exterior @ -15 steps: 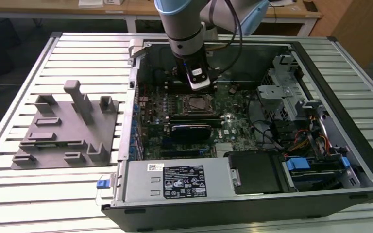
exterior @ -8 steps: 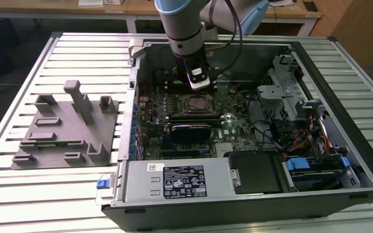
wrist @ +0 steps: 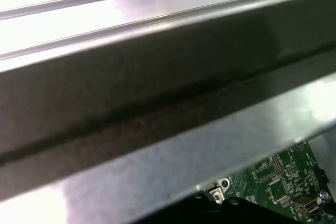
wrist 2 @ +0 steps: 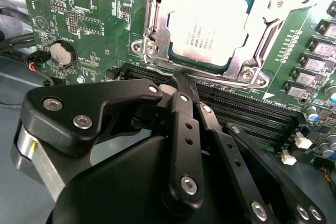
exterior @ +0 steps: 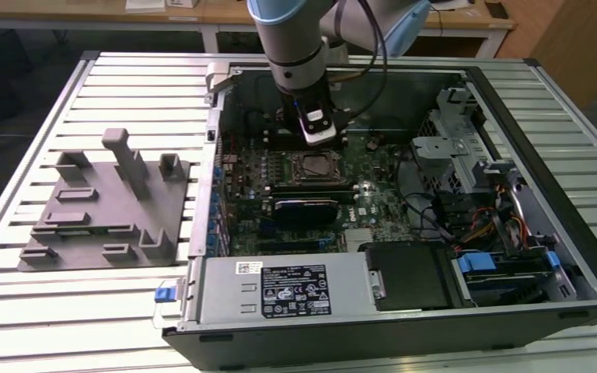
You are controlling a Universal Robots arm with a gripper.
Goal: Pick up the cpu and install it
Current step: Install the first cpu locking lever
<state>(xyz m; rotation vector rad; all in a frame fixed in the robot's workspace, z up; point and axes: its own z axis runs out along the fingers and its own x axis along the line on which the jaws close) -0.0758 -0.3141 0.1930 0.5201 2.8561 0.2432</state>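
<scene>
The cpu [wrist 2: 210,29], a flat square chip with a pale silver top, lies in the motherboard socket, framed by its metal bracket [wrist 2: 152,35]. In the exterior view the cpu [exterior: 314,165] sits mid-board inside the open computer case. My gripper [wrist 2: 184,83] hangs just short of the socket's edge, over the memory slots. Its black fingers [wrist 2: 181,129] are pressed together with nothing between them. In the exterior view the gripper [exterior: 319,141] hovers just behind the socket, apart from the chip.
A grey tray with upright posts [exterior: 102,210] rests on the slatted table at the exterior view's left. The case holds a power supply [exterior: 277,289] in front and drive bays with cables [exterior: 485,194] at the right. The case wall [wrist: 157,103] looms close in the first wrist view.
</scene>
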